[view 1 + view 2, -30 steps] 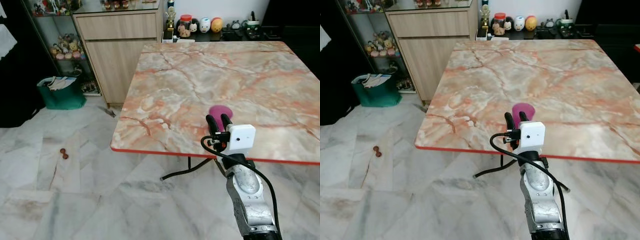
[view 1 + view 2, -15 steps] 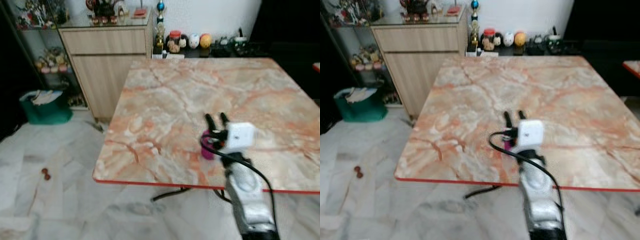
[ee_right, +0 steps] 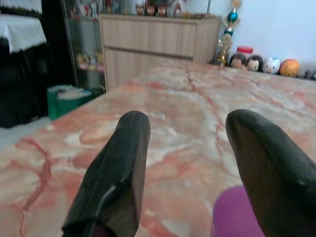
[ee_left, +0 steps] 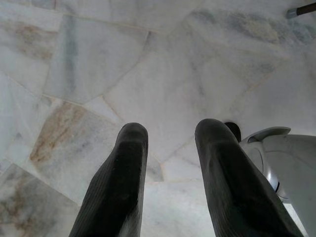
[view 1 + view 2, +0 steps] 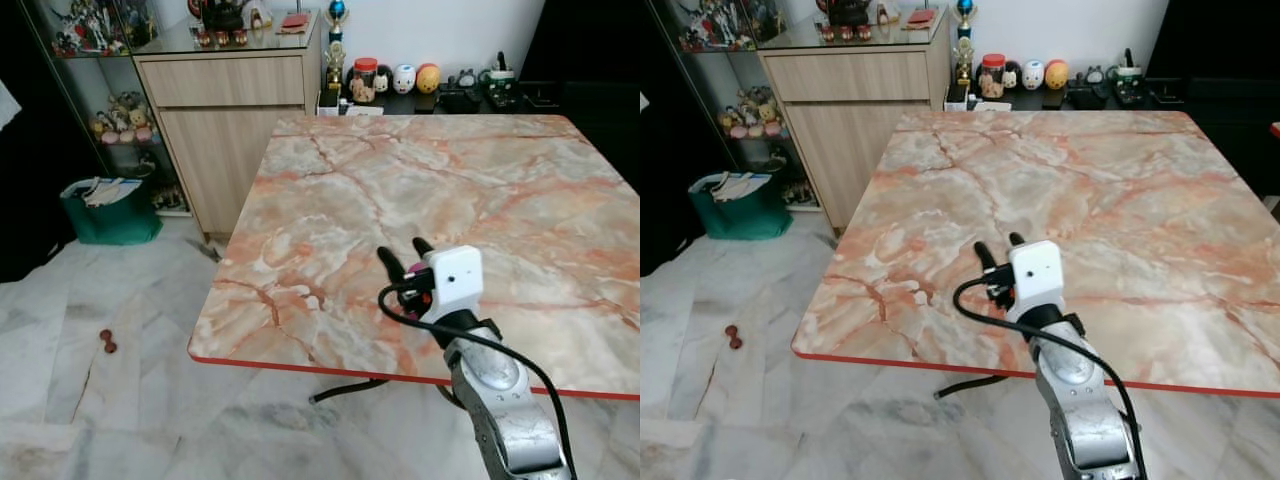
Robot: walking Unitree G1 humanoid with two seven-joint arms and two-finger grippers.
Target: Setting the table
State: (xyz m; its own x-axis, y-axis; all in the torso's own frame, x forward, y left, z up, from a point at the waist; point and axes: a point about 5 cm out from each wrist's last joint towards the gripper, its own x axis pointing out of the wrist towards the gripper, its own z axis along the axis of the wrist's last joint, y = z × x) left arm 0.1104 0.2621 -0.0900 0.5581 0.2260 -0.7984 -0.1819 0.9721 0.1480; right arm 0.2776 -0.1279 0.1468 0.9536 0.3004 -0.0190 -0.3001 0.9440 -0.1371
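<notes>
A humanoid robot stands at the near edge of one square marble-patterned table (image 5: 470, 170), its top veined in pink and orange and trimmed with a red rim. The right gripper (image 5: 404, 256) is raised over the near part of the tabletop, its two black fingers (image 3: 116, 173) spread apart and holding nothing. One purple cup (image 3: 237, 217) stands on the table just below and between those fingers, closer to one of them; from the head camera only a sliver of it (image 5: 418, 297) shows beside the white camera box (image 5: 452, 283) on the wrist. One black cable (image 5: 980, 300) loops out from the wrist.

The left gripper (image 4: 170, 143) hangs idle over the pale marble floor (image 4: 148, 64), its two fingers parted with nothing between them.

Beyond the table's far-left corner stands one wooden cabinet (image 5: 235, 110) with small ornaments on top. A row of small figurines and jars (image 5: 395, 78) sits on a dark low shelf against the white wall, too small to count surely. One green bin (image 5: 110, 210) holding papers rests on the floor by a glass display shelf (image 5: 110, 110) of small toys. One small dark red object (image 5: 104, 341) lies on the floor tiles, well apart from the table.
</notes>
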